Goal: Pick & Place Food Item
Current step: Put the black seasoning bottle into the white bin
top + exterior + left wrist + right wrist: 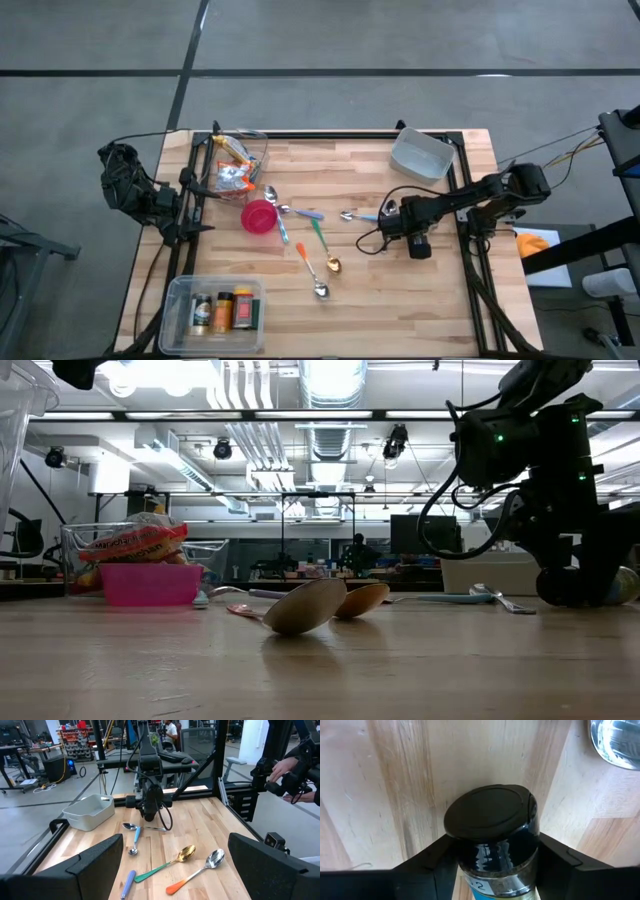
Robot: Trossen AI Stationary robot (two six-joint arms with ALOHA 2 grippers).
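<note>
A black-capped jar (492, 847) lies on its side on the pale plank worktop (395, 785), wedged between the right fingers (560, 862), which touch it on both sides. On its blue label only a "2" can be read. A spoon bowl (616, 742) lies beyond the fingertips. The left fingers (92, 862) are spread wide, well back from four spoons (187, 854) and a white tray (90, 812). Behind is a workshop with ceiling ducts.

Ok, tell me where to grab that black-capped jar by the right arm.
Grip the jar across its round body just under the black cap, coming straight down. It lies on its side, and the right gripper already straddles it, fingers on opposite sides.
</note>
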